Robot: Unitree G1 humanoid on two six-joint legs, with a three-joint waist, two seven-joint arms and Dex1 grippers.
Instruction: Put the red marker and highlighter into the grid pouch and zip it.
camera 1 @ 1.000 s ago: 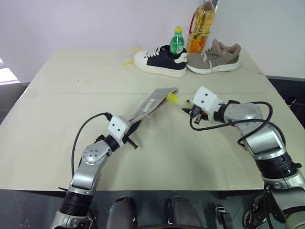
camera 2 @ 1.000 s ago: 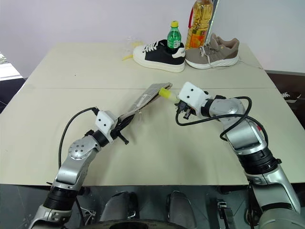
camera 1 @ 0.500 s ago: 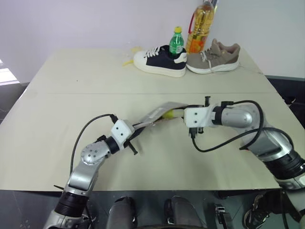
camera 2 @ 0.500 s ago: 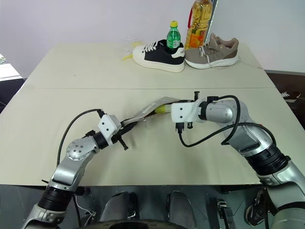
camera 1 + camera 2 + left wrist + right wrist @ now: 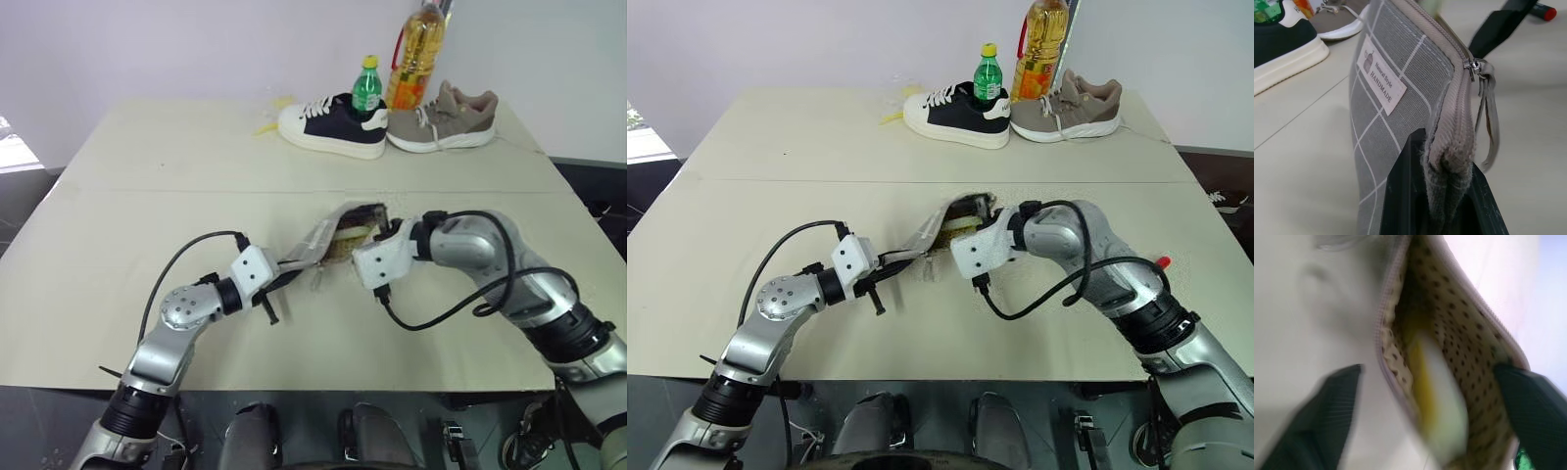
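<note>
My left gripper (image 5: 1442,147) is shut on one end of the grey grid pouch (image 5: 315,240) and holds it tilted up off the table (image 5: 147,196). The zipper pull (image 5: 1474,66) hangs near the held end. The pouch's far end gapes open, showing a dotted lining. Inside that mouth lies the pale yellow highlighter (image 5: 1440,401). Right at the mouth my right gripper (image 5: 370,231) stands open, its fingers (image 5: 1312,421) spread wide on either side of the highlighter and not touching it. The red marker (image 5: 1161,262) lies on the table beyond my right forearm.
At the table's far edge stand a black-and-white sneaker (image 5: 328,122), a tan sneaker (image 5: 441,117), a green bottle (image 5: 366,86) and a tall oil bottle (image 5: 416,49). A yellow wrapper (image 5: 266,122) lies left of the sneakers.
My right gripper carried the highlighter left into the pouch's mouth, rolled over and opened, letting go of it. The pouch's mouth now gapes wider. My left gripper kept its hold.
</note>
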